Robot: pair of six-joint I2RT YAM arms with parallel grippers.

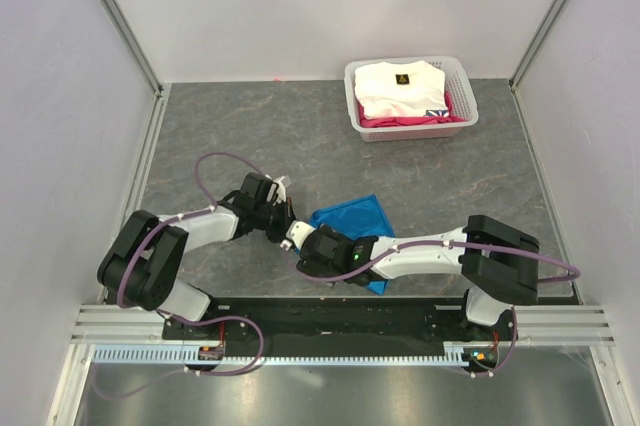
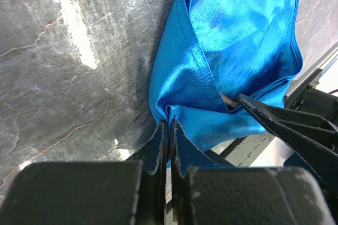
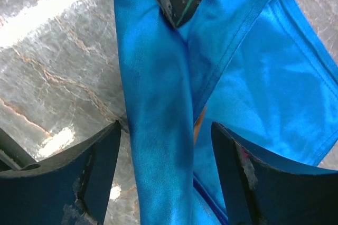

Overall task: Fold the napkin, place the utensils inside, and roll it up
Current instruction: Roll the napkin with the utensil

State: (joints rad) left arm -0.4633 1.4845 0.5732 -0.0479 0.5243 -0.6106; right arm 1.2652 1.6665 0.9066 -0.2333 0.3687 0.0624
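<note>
1. The left tool (image 1: pixel 297 233) and the right tool (image 1: pixel 312 249), in the top external view, meet close to the near edge of the counter (image 1: pixel 240 126), at the left corner of the bright blue napkin (image 1: pixel 355 214). The napkin lies partly folded on the counter, its near part hidden beneath the right arm. A white basket (image 1: pixel 466 96) of folded clothes (image 1: pixel 400 86), white over pink, stands well apart at the far right.
2. Left wrist view. The left tool is closed tight, its two fingers pinching a gathered fold at the napkin's edge. From the pinch the cloth spreads away in overlapping layers. The tip of a brownish utensil (image 2: pixel 227 99) shows between the layers, just beside one dark finger of the right tool, which enters from the right.
3. Right wrist view. The right tool stands wide apart and holds nothing. Its fingers straddle a long folded band of the napkin, one on each side; whether either finger touches the cloth cannot be told. The left tool's closed tip grips the far end of that band. A thin orange-brown sliver shows at the band's right edge.
</note>
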